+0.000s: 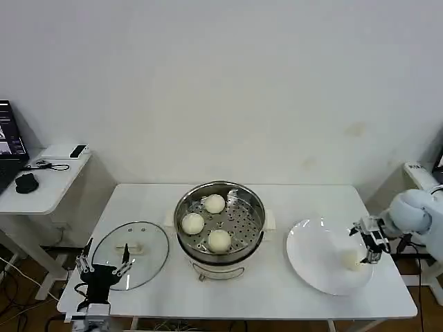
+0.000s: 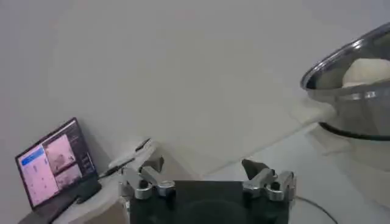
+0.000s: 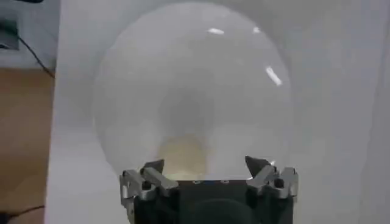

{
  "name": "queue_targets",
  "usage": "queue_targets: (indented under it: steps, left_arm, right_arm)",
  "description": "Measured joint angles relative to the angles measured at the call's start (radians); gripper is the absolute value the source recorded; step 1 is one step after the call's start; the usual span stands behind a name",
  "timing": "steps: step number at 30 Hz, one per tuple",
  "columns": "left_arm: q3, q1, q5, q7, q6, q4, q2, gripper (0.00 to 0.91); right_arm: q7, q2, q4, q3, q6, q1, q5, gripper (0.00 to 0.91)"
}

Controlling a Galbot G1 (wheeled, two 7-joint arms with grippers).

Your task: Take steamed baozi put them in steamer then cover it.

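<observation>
**Baozi: three in the steamer, one left on the plate**

Three baozi (image 1: 214, 203) sit on the holed tray of the steamer (image 1: 219, 218) at mid-counter (image 1: 277, 290). The fourth (image 1: 351, 259) lies on the white plate (image 1: 311, 256) — the right hand (image 1: 367, 243) hovers over it, fingers apart, likely lined up for the pick. The glass lid (image 1: 131, 254) lies flat beside the steamer, with the left hand (image 1: 104, 261) open at its near edge — probably waiting to cover.

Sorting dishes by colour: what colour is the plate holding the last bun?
White, plain; the plate shows best in the head view.
</observation>
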Motion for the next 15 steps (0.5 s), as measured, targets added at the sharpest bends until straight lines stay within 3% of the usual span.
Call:
queue_targets:
  steps: [15]
  left_arm:
    - [-0.005,0.003,-0.001,-0.001,-0.001,0.002,-0.002,0.907]
  right_arm:
    - [0.010,0.064,-0.096,0.068,0.004,-0.093,-0.061,0.887]
